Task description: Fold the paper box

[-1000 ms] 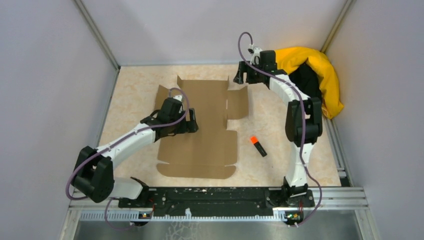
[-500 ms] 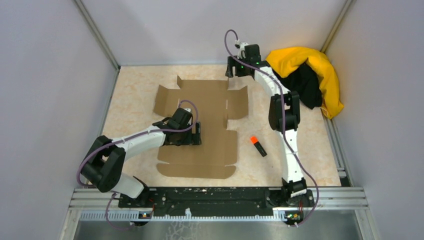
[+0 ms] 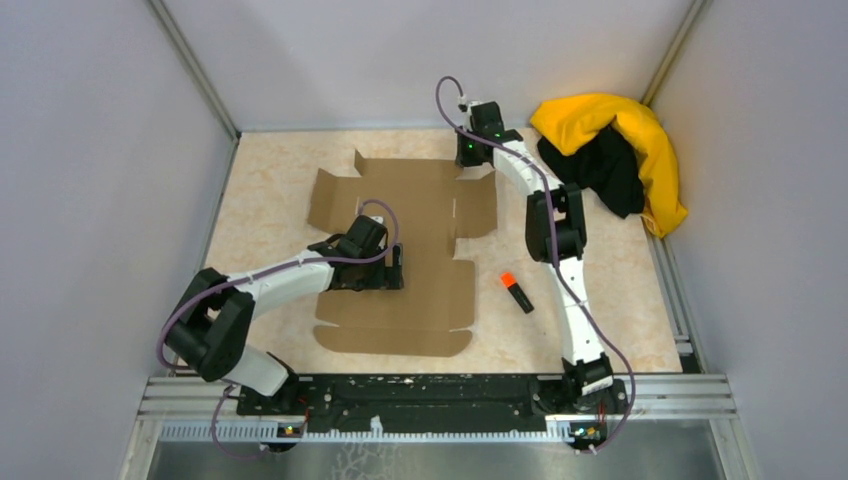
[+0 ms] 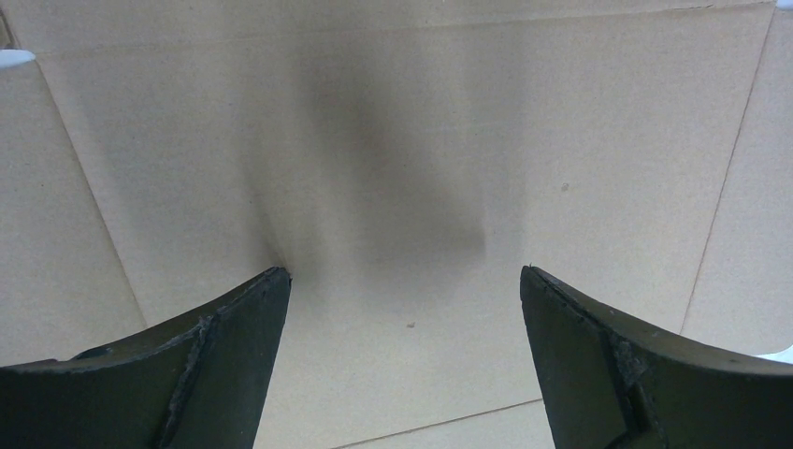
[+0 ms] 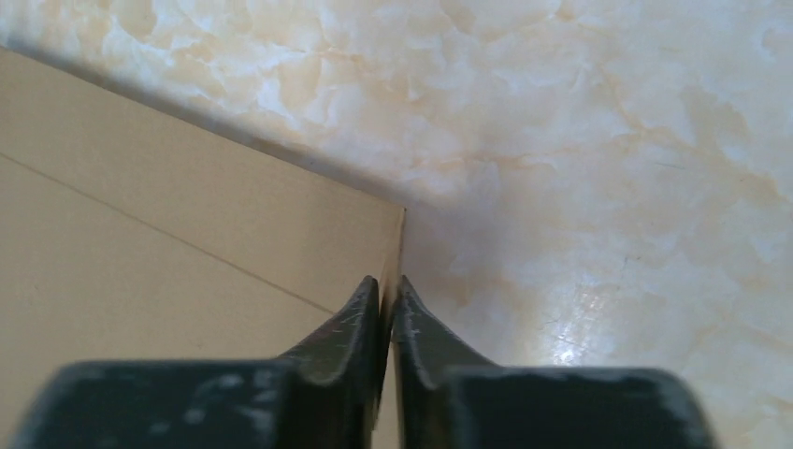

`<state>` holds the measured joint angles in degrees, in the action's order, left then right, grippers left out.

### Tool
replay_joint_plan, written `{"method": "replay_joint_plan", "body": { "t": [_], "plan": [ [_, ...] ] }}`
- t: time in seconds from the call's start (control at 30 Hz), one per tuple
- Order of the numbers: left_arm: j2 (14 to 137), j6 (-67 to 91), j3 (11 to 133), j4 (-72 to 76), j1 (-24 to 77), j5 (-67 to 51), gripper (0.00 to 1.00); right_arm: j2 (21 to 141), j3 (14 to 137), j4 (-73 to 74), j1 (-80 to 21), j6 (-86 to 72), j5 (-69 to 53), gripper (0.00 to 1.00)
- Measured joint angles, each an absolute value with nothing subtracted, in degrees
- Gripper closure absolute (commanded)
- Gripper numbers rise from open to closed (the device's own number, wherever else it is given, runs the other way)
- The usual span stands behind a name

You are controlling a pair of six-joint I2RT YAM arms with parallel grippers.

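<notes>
The paper box lies as a flat brown die-cut sheet on the table, with a small flap standing up at its far right corner. My left gripper rests low over the sheet's middle. In the left wrist view it is open, with only bare cardboard between its fingers. My right gripper is at the far right corner of the sheet. Seen from the right wrist, it is shut on the thin edge of a cardboard flap.
An orange-and-black marker lies on the marbled tabletop right of the sheet. A yellow-and-black cloth heap fills the far right corner. Walls enclose three sides, and a metal rail runs along the near edge.
My right gripper has swung left to the sheet's far right corner and shut on the flap edge. My left gripper slid nearer over the sheet, then stayed still.
</notes>
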<state>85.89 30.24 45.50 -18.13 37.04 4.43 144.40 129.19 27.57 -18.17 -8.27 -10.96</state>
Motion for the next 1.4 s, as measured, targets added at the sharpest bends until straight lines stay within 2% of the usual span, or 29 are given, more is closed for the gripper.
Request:
{"method": "replay_joint_plan", "body": {
  "t": [0.2,0.4,0.6,0.93,1.17,1.4],
  "plan": [
    [86.56,30.44,45.50,-16.80,37.04,5.02,0.02,142.87,124.64,23.49,-18.20,-10.52,-8.38,1.00],
    [89.30,30.89,46.30,-13.89,37.28,6.52,0.02,129.14,103.00,15.14,-17.02,-10.68,-5.67,1.00],
    [93.89,31.62,49.45,-9.78,37.12,9.41,0.02,115.83,88.86,10.72,-15.68,-10.79,-4.43,1.00],
    [98.19,31.73,51.66,-1.48,32.56,10.00,0.02,97.60,78.81,8.88,-15.94,-12.16,-7.77,1.00],
    [99.22,31.18,52.62,1.15,27.94,8.49,0.02,89.62,71.90,10.00,-16.75,-12.01,-8.34,1.00],
    [100.84,28.77,54.52,0.91,25.89,8.88,0.02,83.72,67.94,11.99,-22.09,-10.85,-4.32,1.00]
  ]
}}
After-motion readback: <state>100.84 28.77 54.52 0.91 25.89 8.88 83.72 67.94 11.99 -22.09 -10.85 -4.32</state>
